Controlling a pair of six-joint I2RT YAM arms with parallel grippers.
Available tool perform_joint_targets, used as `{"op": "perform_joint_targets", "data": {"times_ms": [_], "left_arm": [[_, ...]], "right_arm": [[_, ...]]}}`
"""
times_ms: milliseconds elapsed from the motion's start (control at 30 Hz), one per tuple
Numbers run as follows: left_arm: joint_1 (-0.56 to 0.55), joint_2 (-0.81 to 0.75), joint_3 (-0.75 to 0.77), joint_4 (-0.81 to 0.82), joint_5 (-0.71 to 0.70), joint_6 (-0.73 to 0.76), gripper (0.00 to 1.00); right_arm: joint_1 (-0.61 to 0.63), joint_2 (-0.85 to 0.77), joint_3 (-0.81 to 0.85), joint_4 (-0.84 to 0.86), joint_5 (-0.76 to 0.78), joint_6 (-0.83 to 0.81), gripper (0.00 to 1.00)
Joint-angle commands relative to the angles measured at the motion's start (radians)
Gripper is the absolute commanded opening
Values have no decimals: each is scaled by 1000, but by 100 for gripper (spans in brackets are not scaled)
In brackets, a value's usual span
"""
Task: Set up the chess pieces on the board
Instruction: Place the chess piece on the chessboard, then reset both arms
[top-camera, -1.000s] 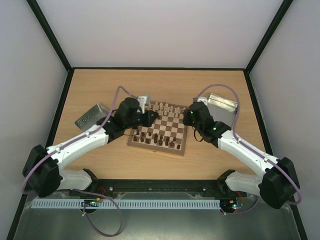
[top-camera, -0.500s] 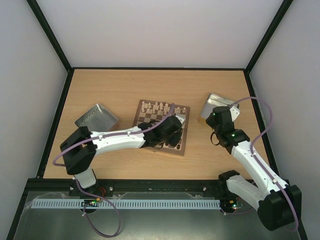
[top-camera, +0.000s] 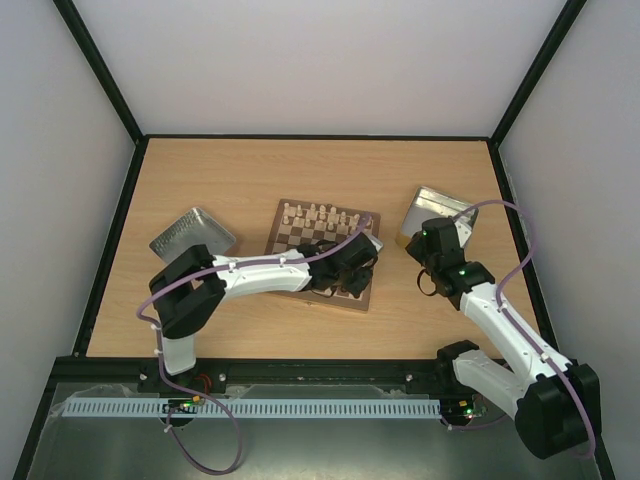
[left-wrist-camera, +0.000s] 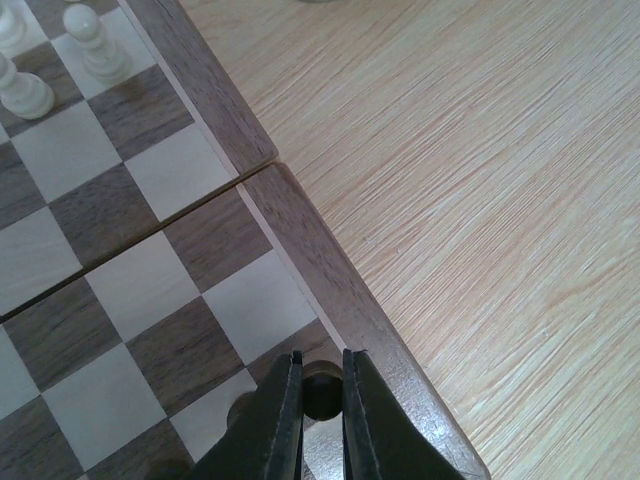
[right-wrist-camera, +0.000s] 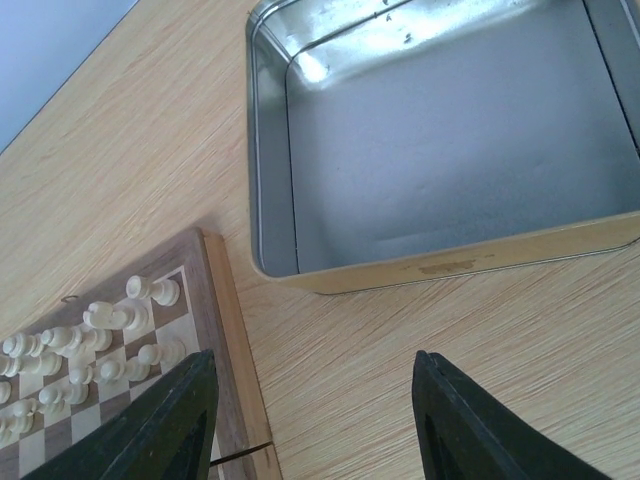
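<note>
The board (top-camera: 290, 240) lies mid-table, with cream chess pieces (top-camera: 315, 212) lined up along its far rows. My left gripper (top-camera: 356, 272) reaches across to the board's near right corner. In the left wrist view the left gripper (left-wrist-camera: 321, 365) is shut on a dark brown piece (left-wrist-camera: 322, 395) over a corner square beside the board's border (left-wrist-camera: 330, 280). Another dark piece (left-wrist-camera: 240, 410) stands just left of it. Three cream pieces (left-wrist-camera: 95, 45) stand further along the board. My right gripper (right-wrist-camera: 312, 358) hangs open and empty over bare table between the board edge (right-wrist-camera: 225, 330) and a tin.
An empty silver tin (right-wrist-camera: 270, 150) sits right of the board, close in front of my right gripper; it also shows as the right tin (top-camera: 445, 205). A second tin (top-camera: 192, 232) lies left of the board. Black frame walls bound the table.
A second ago both grippers were over the board. My left arm has reached across to the board's near right corner. My right arm has pulled back to the tin, jaws opening a little wider.
</note>
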Motion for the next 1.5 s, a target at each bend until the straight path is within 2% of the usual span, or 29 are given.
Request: {"op": "perform_joint_targets", "data": {"times_ms": [0, 533, 733, 1033, 1233, 1300, 1367, 1400, 1467], "left_arm": [[-4, 30, 29, -21, 22, 25, 4], [-4, 94, 63, -45, 27, 26, 9], [-4, 81, 72, -63, 16, 33, 21], [4, 7, 105, -63, 66, 22, 30], [59, -155, 69, -52, 60, -68, 38], [85, -237, 28, -43, 34, -102, 45], [110, -331, -35, -25, 10, -119, 56], [118, -402, -69, -17, -2, -126, 65], [140, -510, -137, -3, -18, -130, 96]], "right_arm": [[-5, 8, -11, 23, 6, 6, 52], [-6, 16, -25, 40, 0, 6, 52], [-6, 15, -28, 43, -2, 5, 52], [-5, 3, -16, 34, -15, 10, 53], [-6, -44, 5, 5, -23, -17, 55], [-6, -64, 11, -3, -41, -40, 57], [-5, -83, 20, -10, -78, -69, 60], [-6, -95, 23, -15, -97, -85, 62], [-5, -114, 34, -27, -121, -118, 65]]}}
